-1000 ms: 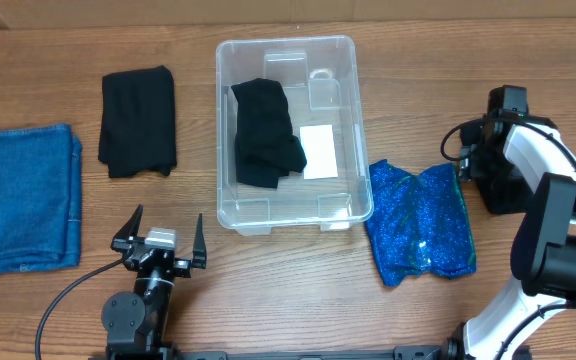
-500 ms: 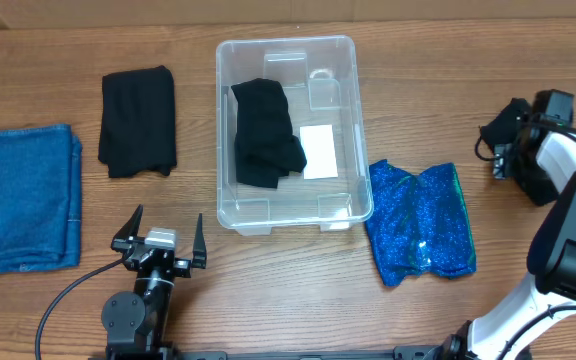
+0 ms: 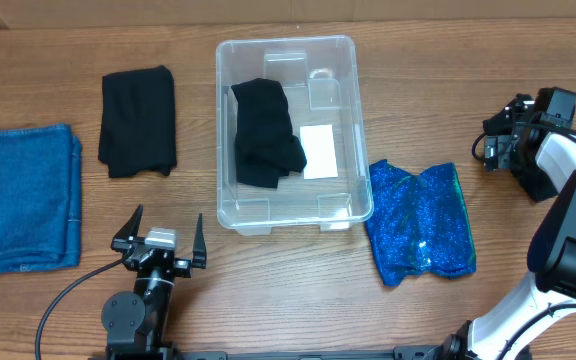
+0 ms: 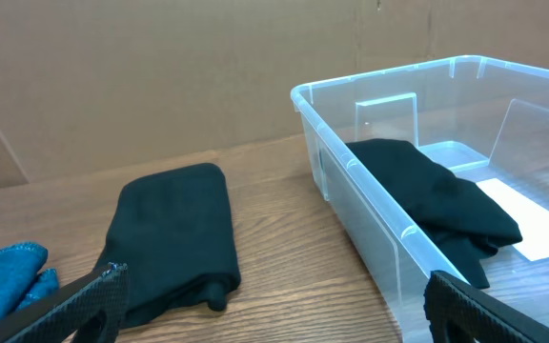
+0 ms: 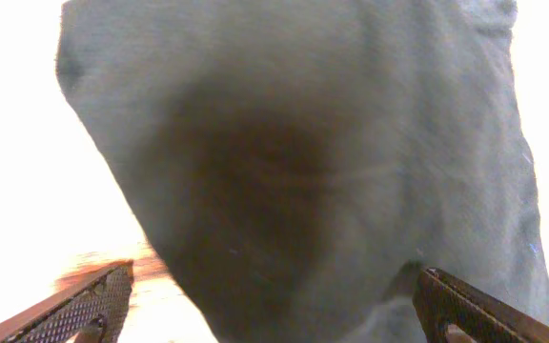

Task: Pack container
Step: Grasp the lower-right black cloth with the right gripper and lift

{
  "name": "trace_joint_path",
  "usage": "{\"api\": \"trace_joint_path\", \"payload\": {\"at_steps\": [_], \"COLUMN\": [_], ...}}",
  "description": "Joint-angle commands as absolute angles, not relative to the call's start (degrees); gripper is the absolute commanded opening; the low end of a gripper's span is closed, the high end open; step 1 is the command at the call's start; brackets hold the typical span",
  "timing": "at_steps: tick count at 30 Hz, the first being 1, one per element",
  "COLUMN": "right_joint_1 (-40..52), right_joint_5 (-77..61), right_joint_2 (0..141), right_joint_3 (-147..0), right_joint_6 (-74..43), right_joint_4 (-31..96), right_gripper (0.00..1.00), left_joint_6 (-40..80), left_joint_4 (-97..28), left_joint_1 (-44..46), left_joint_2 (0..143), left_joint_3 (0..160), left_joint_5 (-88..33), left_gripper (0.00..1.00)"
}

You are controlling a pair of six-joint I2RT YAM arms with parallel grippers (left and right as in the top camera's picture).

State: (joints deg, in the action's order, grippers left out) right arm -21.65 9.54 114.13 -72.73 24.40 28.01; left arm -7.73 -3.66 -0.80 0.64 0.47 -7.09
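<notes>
- Overhead: the container [image 3: 286, 42] sits in the middle of the table [image 3: 418, 60] with a black cloth [image 3: 265, 132] inside. The left gripper [image 3: 160, 238] is spread wide and empty.
- Left wrist: the container lies ahead on the right, with a second black cloth [image 4: 174, 238] beside it.
- Right wrist: the right gripper [image 5: 279, 310] is spread wide and grips nothing. A blurred grey shape [image 5: 294, 143] fills the view.

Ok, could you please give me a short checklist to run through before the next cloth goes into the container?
1. Container upright and open-topped: ok.
2. Free floor inside, beside the black cloth: ok.
3. Left gripper open and empty: ok.
4. Right gripper open: ok. What is in front of it: cannot tell, as the wrist view is washed out.
5. Sparkly blue cloth, folded black cloth and denim lying on the table outside the container, nothing on top: ok.
</notes>
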Motion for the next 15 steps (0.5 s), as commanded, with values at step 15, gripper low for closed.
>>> {"api": "trace_joint_path", "payload": {"at_steps": [15], "right_joint_1": [-22.46], "right_joint_5": [11.92], "right_joint_2": [119.94], "right_joint_3": [-72.38], "right_joint_6": [36.25], "right_joint_4": [25.67], "right_gripper": [1.0], "left_joint_6": [-8.14], "left_joint_4": [-3.7], "left_joint_1": [-1.1], "left_joint_2": [0.32], "left_joint_3": [0.27], "left_joint_5": [-7.09], "left_gripper": [1.0]}}
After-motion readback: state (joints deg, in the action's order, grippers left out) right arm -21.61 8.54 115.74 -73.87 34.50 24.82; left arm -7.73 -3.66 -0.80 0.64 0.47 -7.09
